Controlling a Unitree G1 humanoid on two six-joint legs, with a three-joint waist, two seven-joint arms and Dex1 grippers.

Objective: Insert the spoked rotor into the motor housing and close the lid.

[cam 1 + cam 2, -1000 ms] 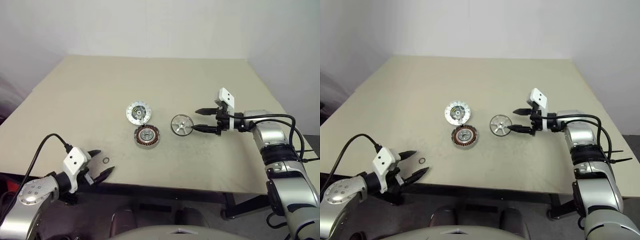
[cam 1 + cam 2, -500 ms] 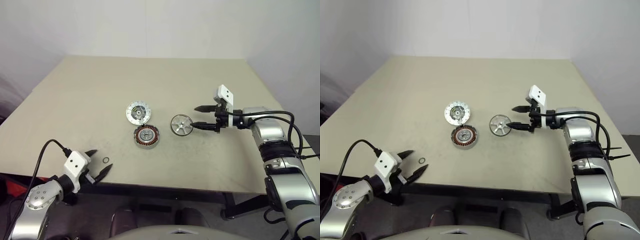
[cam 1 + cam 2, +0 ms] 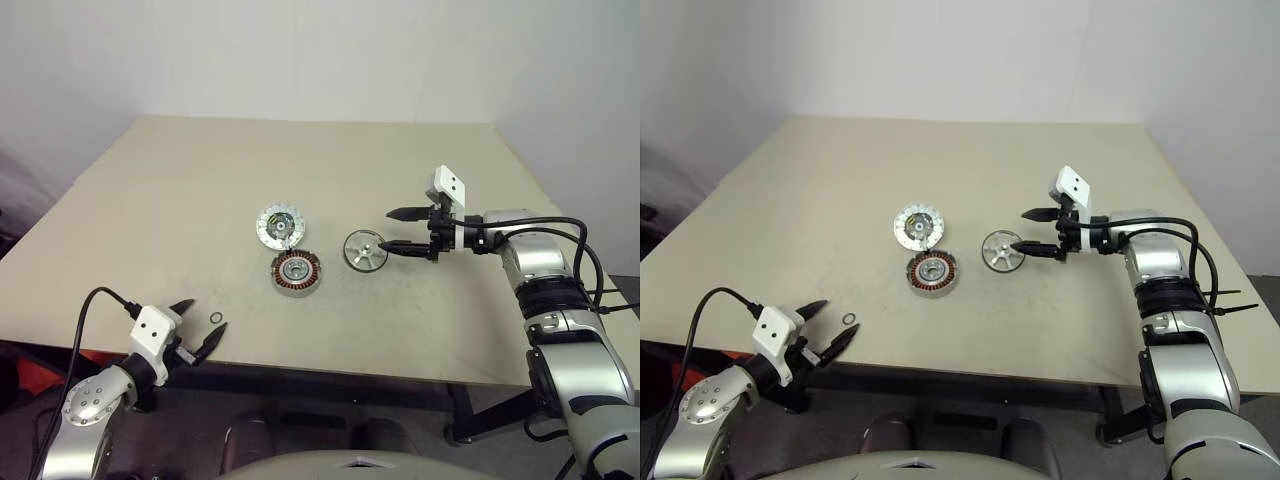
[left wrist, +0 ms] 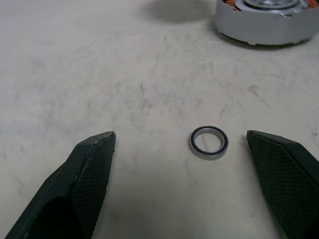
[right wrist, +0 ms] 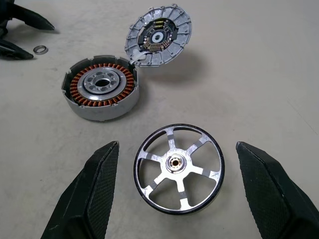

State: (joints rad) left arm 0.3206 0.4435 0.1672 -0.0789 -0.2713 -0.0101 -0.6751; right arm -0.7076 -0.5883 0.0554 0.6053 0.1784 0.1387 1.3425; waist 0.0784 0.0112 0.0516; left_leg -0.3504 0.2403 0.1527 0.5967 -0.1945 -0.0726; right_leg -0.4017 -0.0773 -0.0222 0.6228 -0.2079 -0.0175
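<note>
The spoked rotor point(image 3: 365, 251) lies flat on the table, right of the motor housing point(image 3: 297, 274), whose copper windings face up. The lid point(image 3: 280, 226) stands tilted against the housing's far side, its inner face showing in the right wrist view point(image 5: 158, 36). My right gripper point(image 3: 387, 230) is open just right of the rotor, pointing at it with one finger on either side and touching nothing. Near the table's front edge my left gripper point(image 3: 205, 316) is open, with nothing held.
A tiny black ring point(image 4: 209, 142) lies on the table between the left gripper's fingertips point(image 4: 94, 149), apart from both. The beige table point(image 3: 150, 200) ends close to the left gripper. A white wall stands behind.
My left arm has sunk toward the table's front edge, its gripper still open around the tiny ring. The right gripper has hardly moved. The rotor, housing and lid lie as before.
</note>
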